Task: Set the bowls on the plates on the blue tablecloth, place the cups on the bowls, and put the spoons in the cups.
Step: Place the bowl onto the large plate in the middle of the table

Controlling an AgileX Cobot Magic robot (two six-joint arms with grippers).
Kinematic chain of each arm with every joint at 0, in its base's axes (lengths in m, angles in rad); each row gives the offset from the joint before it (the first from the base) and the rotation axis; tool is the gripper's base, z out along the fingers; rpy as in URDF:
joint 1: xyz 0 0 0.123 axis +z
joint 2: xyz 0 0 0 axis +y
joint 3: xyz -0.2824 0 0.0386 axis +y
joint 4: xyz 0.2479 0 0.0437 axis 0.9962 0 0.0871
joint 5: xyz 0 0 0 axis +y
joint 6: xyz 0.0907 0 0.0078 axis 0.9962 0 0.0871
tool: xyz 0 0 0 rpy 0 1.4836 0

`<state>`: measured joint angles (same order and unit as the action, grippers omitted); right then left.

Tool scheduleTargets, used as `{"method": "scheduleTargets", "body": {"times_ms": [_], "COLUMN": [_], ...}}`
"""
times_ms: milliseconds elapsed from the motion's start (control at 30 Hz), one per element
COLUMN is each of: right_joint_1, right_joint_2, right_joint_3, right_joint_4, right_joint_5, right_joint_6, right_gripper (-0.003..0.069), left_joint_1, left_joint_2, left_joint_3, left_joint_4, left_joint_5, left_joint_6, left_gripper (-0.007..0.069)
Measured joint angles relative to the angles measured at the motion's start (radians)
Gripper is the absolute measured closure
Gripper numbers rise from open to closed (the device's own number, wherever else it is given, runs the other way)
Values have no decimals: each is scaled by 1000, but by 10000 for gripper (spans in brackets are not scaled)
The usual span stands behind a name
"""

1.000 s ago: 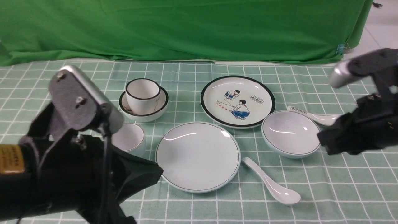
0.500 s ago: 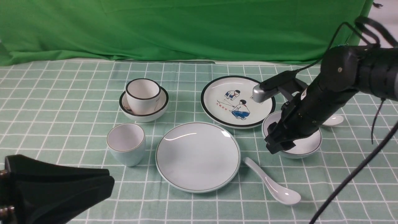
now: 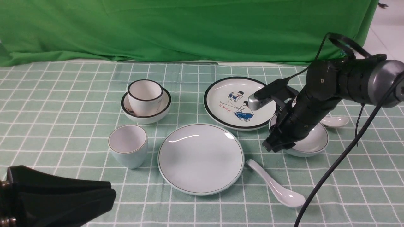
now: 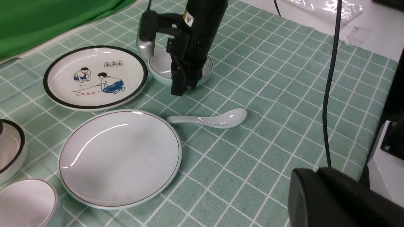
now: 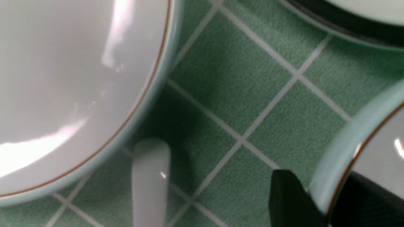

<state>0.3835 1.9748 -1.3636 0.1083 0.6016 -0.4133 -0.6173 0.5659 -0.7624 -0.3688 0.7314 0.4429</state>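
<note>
My right gripper (image 3: 274, 145) is closing on the near-left rim of the pale blue bowl (image 3: 315, 142), one finger inside and one outside, as the right wrist view (image 5: 322, 201) shows on the rim (image 5: 341, 148). The pale blue plate (image 3: 201, 158) lies left of it, the cartoon plate (image 3: 241, 102) behind. The white cup (image 3: 144, 95) stands in the black-rimmed bowl (image 3: 145, 115). The pale blue cup (image 3: 127, 145) stands alone. The plain spoon (image 3: 276, 188) lies near the plate; the printed spoon (image 3: 337, 121) is partly hidden by my arm. My left gripper (image 3: 109, 193) is shut and empty at the front left.
All stands on the gridded tablecloth (image 3: 63, 104). The green backdrop (image 3: 189, 28) hangs behind. My right arm's cable (image 3: 331, 176) runs down across the cloth's right side. The spoon handle (image 5: 150, 179) lies close to the pale blue plate's rim (image 5: 148, 94).
My left arm moved to the front left. My right arm swung in over the pale blue bowl and is closing on its rim; the bowl has shifted slightly right and up.
</note>
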Motion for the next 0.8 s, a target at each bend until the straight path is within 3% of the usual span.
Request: {"method": "scheduleTargets", "body": {"times_ms": [100,200,400,433,533,800], "right_joint_1": [15,53,275,275,394,442], "right_joint_2": [-42,-82,-192,-193,-177,-70], "right_joint_3": [-1,6,8,8,7,8], "right_joint_4": [-37,-35,-15,-14,-14,-26], "right_joint_5": [32,61,9,9,-90,-200], "right_joint_6": [15,44,63,63,63,63], "right_gripper": [559,575,575,575,575,575], "left_joint_1": [0,0,0,0,0,0], "left_joint_2": [0,0,0,0,0,0], "left_joint_3": [0,0,0,0,0,0], "left_joint_4": [0,0,6,7,8,24], "left_joint_5": [0,1,1,1,3,8], "left_joint_6": [0,0,0,0,0,0], "left_gripper": [612,612,612,612,612,612]}}
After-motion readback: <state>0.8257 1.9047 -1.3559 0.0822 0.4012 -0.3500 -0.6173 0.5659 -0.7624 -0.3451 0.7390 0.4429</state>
